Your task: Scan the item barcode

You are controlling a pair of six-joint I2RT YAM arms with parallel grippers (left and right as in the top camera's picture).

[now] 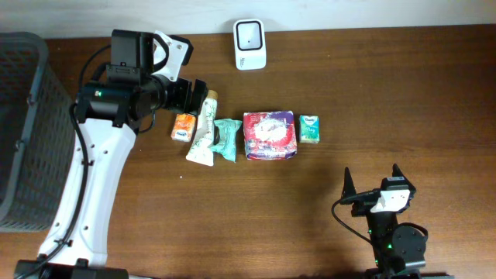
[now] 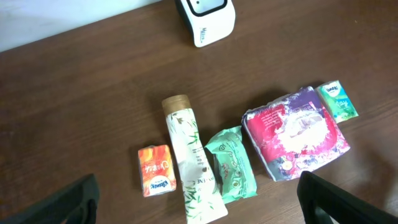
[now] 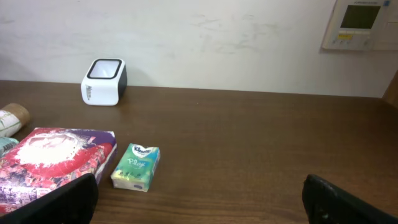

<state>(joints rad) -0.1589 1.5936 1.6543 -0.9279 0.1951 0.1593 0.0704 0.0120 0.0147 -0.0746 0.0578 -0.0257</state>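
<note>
Found left claw (image 2: 205,208) and right claw (image 1: 373,183) spread, empty. Judged white-green plastic tube (image 2: 189,163), brown cap: light, squashy, slippery; advise pinching mid-body.

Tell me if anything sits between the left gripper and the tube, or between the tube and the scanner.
Nothing visible does. The open left gripper hovers over the tube with nothing between them, and only bare table lies between the tube and the scanner.
</note>
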